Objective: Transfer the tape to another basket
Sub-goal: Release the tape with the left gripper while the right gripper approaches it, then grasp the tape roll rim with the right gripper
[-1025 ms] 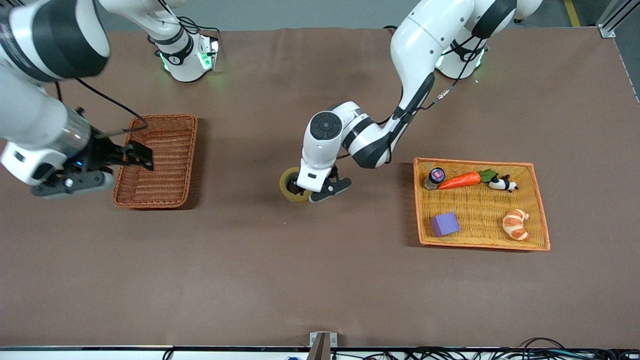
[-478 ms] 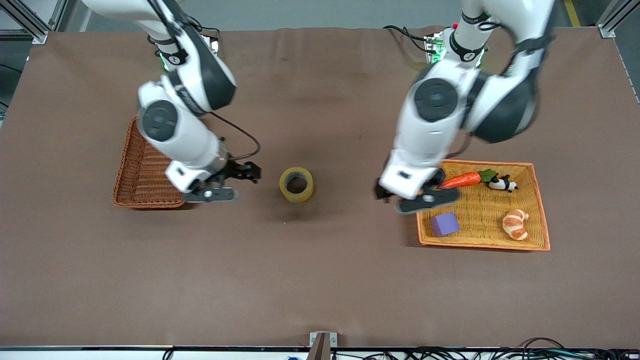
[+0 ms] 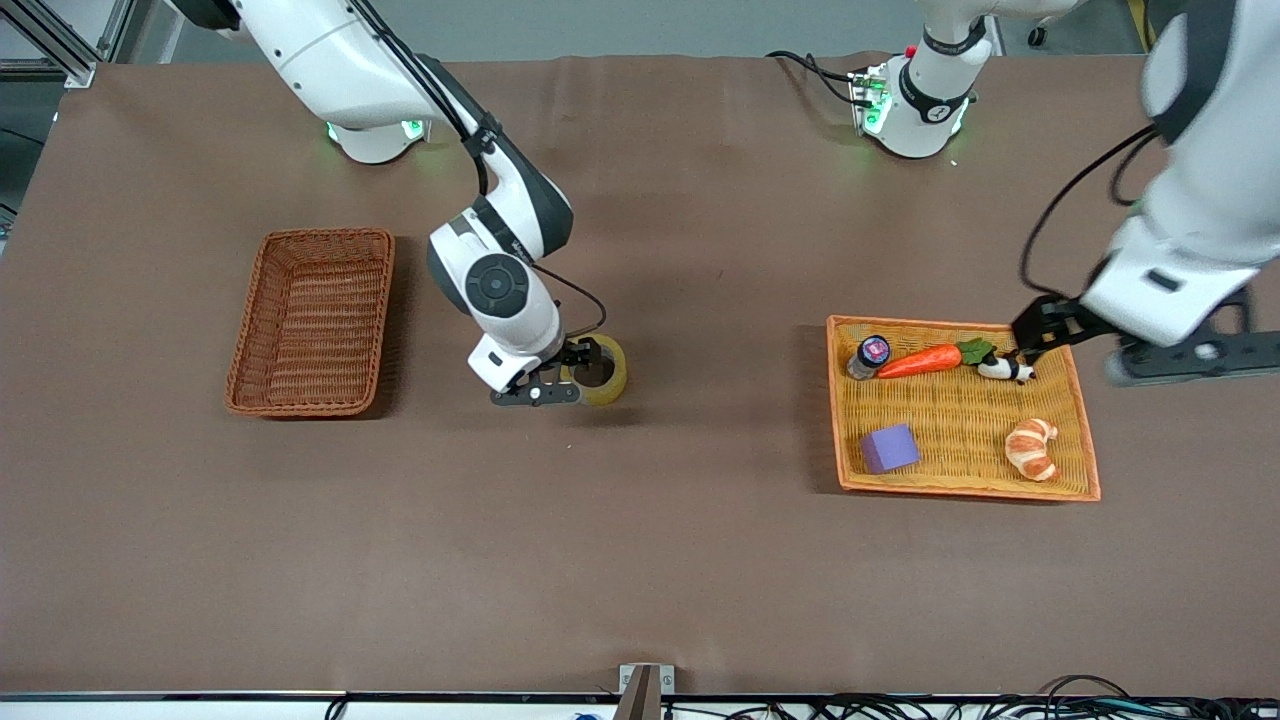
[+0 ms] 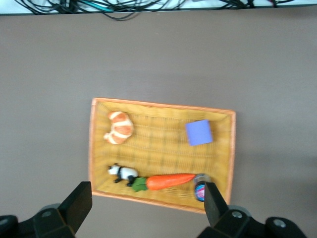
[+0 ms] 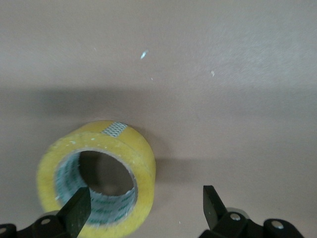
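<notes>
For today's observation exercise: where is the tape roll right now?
The tape lies on the table mid-way between the basket and the orange tray, under the open right gripper.

Matt brown cloth (image 3: 700,560) was seen under a glossy plastic tape (image 3: 606,369); the basket (image 3: 312,322) was rough wicker.

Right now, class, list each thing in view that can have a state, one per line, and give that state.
tape: flat on the table, hole up, not in any basket
right gripper: open, down at the tape, one finger over the hole
left gripper: open, above the orange tray
basket: upright, nothing in it
orange tray: holds carrot, croissant, purple block, panda, small bottle
</notes>
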`<state>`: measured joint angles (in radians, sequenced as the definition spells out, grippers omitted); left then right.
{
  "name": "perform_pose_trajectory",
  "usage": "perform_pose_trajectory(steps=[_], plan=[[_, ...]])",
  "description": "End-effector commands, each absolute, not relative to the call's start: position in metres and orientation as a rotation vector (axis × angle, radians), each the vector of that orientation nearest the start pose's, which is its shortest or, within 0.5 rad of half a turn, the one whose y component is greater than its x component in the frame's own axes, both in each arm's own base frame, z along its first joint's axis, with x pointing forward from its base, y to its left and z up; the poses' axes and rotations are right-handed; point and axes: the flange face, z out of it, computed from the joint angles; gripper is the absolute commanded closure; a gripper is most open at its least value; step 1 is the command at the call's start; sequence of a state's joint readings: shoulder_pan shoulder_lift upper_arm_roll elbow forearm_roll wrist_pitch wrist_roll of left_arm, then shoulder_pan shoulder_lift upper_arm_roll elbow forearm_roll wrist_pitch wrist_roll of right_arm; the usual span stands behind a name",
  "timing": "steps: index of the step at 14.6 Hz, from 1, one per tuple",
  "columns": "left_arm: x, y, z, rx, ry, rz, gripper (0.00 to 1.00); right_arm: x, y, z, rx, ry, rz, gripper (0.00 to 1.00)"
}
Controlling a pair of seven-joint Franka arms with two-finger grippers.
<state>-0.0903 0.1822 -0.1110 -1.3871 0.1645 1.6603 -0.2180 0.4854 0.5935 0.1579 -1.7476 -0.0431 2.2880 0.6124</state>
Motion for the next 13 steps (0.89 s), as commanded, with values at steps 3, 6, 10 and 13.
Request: perform_pose_trajectory(steps=[3, 6, 10, 13], plan=[[0.585, -0.075, 0.635, -3.065, 0.012, -0.127, 0.0, 0.525, 0.406, 0.206, -3.137, -0.059, 0.072, 0.0], [0.575, -0.05, 0.642, -3.094, 0.059, -0.124, 0.0, 0.524, 0.406, 0.196, -3.152, -0.089, 0.06, 0.09], [0.556, -0.037, 0.637, -3.158, 0.055, -0.088, 0.0, 0.525, 0.404, 0.182, -3.17, -0.089, 0.032, 0.33], [0.549, -0.032, 0.636, -3.163, 0.038, -0.084, 0.0, 0.524, 0.403, 0.179, -3.175, -0.069, 0.038, 0.64]])
